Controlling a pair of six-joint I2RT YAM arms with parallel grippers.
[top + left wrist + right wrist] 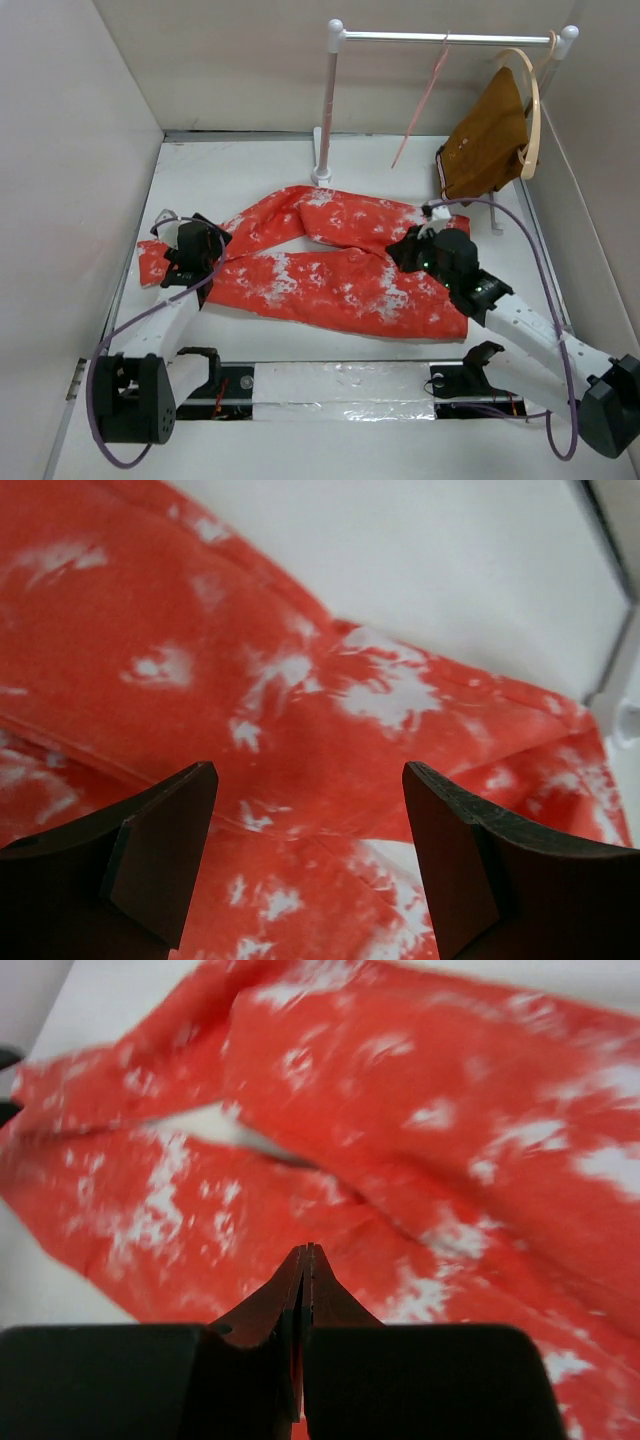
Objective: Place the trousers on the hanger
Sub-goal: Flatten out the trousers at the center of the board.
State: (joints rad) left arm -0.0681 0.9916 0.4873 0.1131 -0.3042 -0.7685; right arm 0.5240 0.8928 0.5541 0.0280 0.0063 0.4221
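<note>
The orange-red trousers [330, 270] with white splotches lie flat on the table, legs pointing left. My left gripper [213, 247] hovers over the leg ends, jaws wide open and empty; its wrist view shows the cloth [300, 710] between the fingers [165, 850]. My right gripper [398, 250] is over the waist end. Its jaws are pressed together [307, 1260] well above the cloth [400, 1110]; I see no fold held at the tips. The pale-pink hanger [428, 92] hangs by its hook on the white rail [450, 37] at the back.
A mustard-brown garment [490, 140] hangs on a cream hanger [532, 110] at the rail's right end. The rail's post and base [322, 150] stand just behind the trousers. Walls close in the left, back and right. The arm mounts sit along the near edge.
</note>
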